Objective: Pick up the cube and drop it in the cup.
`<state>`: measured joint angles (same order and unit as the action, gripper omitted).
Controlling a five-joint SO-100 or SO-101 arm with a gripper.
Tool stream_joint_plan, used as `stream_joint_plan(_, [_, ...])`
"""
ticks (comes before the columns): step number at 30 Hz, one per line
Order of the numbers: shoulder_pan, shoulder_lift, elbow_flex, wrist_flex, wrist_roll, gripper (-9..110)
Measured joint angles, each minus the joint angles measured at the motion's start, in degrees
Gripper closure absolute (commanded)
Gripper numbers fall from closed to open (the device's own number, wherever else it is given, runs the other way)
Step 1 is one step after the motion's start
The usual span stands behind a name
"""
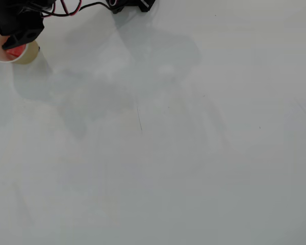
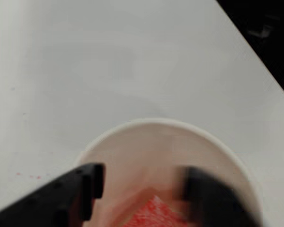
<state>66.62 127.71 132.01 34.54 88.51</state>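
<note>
In the overhead view the tan cup [image 1: 31, 53] stands at the far top-left corner of the white table, partly under the black gripper [image 1: 18, 40]. The red cube [image 1: 15, 51] shows inside the cup's mouth. In the wrist view the cup's round cream rim [image 2: 161, 122] fills the lower half. My gripper [image 2: 144, 182] hangs over the mouth with its two black fingers spread apart. The speckled red cube [image 2: 154, 213] lies low inside the cup between them, clear of the left finger [image 2: 92, 182].
The white table [image 1: 168, 153] stretches away to the right and front in the overhead view. Black arm parts and cables [image 1: 127, 5] sit along the top edge. In the wrist view the table's edge [image 2: 255, 56] runs diagonally at upper right, dark beyond it.
</note>
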Motion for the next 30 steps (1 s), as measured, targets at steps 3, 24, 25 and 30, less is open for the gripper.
stream_joint_plan(3, [-0.79, 0.70, 0.00, -0.35, 0.00, 102])
stream_joint_plan(24, [-31.29, 20.21, 11.69, -0.35, 0.00, 102])
stream_joint_plan(25, [-33.40, 21.62, 13.01, -0.35, 0.00, 102])
stream_joint_plan(30, [-42.19, 27.95, 17.93, 0.62, 0.00, 102])
